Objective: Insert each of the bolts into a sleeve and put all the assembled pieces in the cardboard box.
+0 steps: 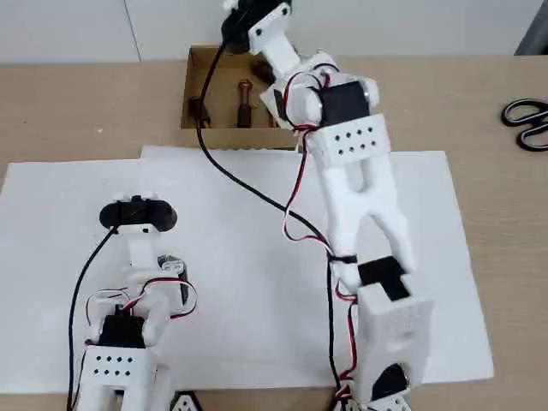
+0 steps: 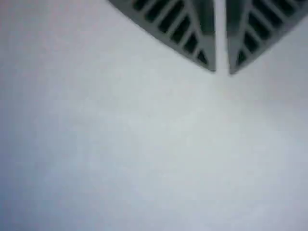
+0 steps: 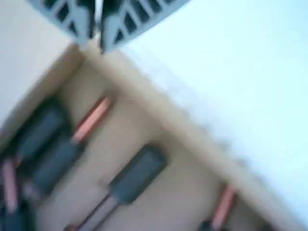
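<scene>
From above, the cardboard box (image 1: pixel 224 137) held assembled bolts (image 1: pixel 245 103), with the right arm (image 1: pixel 360 197) over it. The left gripper (image 2: pixel 221 67), closed to a slit and empty, hung over white paper (image 2: pixel 144 159), well apart from the box. The right gripper (image 3: pixel 96 43), equally narrow and empty, hung above the box's wall.

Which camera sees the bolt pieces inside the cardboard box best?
The right wrist view: it looks into the cardboard box from close up, with several assembled pieces lying inside. The high view shows them farther off, partly behind the right arm. The left wrist view faces white paper.
</scene>
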Controlling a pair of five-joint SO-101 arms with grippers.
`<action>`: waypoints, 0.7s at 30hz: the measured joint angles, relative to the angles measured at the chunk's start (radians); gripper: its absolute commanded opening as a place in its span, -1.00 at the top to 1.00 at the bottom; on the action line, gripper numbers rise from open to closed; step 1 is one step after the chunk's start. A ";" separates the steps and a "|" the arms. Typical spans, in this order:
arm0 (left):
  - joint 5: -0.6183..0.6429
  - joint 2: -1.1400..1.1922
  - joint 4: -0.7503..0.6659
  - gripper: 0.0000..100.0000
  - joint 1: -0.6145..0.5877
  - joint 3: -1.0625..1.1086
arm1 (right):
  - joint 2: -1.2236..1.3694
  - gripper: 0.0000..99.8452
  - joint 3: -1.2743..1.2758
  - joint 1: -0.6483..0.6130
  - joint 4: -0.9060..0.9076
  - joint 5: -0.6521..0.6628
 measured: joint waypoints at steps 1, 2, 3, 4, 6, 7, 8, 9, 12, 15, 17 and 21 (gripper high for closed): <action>0.000 0.000 0.000 0.99 0.000 0.000 | -0.029 1.00 -0.002 0.000 0.046 -0.017; 0.000 0.000 0.000 0.99 0.000 0.000 | -0.054 1.00 -0.002 0.000 0.091 -0.035; 0.000 0.000 0.000 0.99 0.000 0.000 | -0.080 1.00 -0.002 0.000 0.133 -0.054; 0.000 0.000 0.000 0.99 0.000 0.000 | -0.106 1.00 -0.002 0.000 0.175 -0.069; 0.000 0.000 0.000 0.99 0.000 0.000 | -0.158 1.00 -0.002 0.000 0.241 -0.107; 0.000 0.000 0.000 0.99 0.000 0.000 | -0.184 1.00 -0.002 0.000 0.258 -0.129; 0.000 0.000 0.000 0.99 0.000 0.000 | -0.212 1.00 -0.002 0.005 0.270 -0.149; 0.000 0.000 0.000 0.99 0.000 0.000 | -0.236 1.00 -0.002 0.009 0.278 -0.164; 0.000 0.000 0.000 0.99 0.000 0.000 | -0.313 1.00 0.003 0.029 0.290 -0.186; 0.000 0.000 0.000 0.99 0.000 0.000 | -0.411 1.00 0.075 0.061 0.290 -0.187; 0.000 0.000 0.000 0.99 0.000 0.000 | -0.500 1.00 0.158 0.094 0.292 -0.189; 0.000 0.000 0.000 0.99 0.000 0.000 | -0.730 1.00 0.382 0.189 0.292 -0.190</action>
